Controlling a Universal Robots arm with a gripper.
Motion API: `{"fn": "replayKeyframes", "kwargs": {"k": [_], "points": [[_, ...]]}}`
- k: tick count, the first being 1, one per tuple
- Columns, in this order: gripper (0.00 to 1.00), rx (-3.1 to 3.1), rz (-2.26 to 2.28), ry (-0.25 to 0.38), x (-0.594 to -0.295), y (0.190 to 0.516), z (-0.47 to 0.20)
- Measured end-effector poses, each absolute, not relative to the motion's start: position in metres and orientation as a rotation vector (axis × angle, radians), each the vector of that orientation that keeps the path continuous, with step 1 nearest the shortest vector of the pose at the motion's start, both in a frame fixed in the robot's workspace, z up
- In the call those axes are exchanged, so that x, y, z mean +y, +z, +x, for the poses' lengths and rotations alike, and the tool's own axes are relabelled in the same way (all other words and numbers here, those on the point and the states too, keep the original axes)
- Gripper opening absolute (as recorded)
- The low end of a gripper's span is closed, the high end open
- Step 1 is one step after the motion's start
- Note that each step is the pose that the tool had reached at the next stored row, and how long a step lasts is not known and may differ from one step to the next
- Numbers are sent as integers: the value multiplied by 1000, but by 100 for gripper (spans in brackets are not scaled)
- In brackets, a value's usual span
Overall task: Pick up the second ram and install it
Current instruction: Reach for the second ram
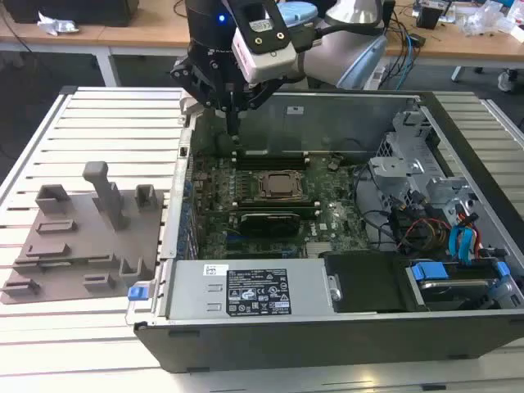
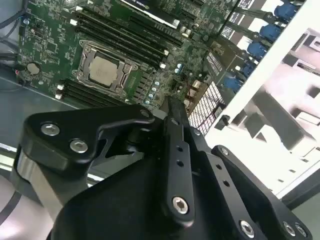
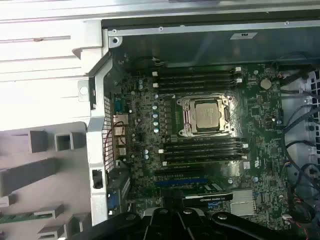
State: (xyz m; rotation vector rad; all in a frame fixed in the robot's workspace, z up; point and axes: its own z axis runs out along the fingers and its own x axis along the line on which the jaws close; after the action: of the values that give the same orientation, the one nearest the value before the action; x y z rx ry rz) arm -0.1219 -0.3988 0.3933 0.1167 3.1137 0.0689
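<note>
The ram point(image 3: 22, 217) sits in the grey tray point(image 1: 82, 250). In the exterior view the tray is outside the case point(image 1: 327, 344), at its 9 o'clock. Farther back, the gripper point(image 1: 235, 133), closed and holding nothing, hangs over the motherboard's point(image 1: 336, 217) 11 o'clock corner.

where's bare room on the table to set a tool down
Bare table lies behind the tray, at the far corner on the exterior view's left, and in a strip before the tray and case. Inside the case it is crowded: board, cables, and the gripper over its far corner.
</note>
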Motion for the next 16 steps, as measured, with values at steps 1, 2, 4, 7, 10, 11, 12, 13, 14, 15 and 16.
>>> {"fn": "replayKeyframes", "kwargs": {"k": [1,2,4,7,10,11,12,13,14,15,16], "points": [[10,3114,117,69,-399,393,-124],[10,3113,117,69,-399,393,-133],[10,3113,117,69,-399,393,-151],[10,3112,116,69,-399,393,-175],[10,3112,117,69,-399,392,-194],[10,3112,117,69,-399,392,-197],[10,3112,116,69,-399,392,-200],[10,3112,116,69,-399,391,-203],[10,3112,116,69,-399,391,-205],[10,3112,116,69,-399,391,-206],[10,3112,116,69,-399,391,-208]]}}
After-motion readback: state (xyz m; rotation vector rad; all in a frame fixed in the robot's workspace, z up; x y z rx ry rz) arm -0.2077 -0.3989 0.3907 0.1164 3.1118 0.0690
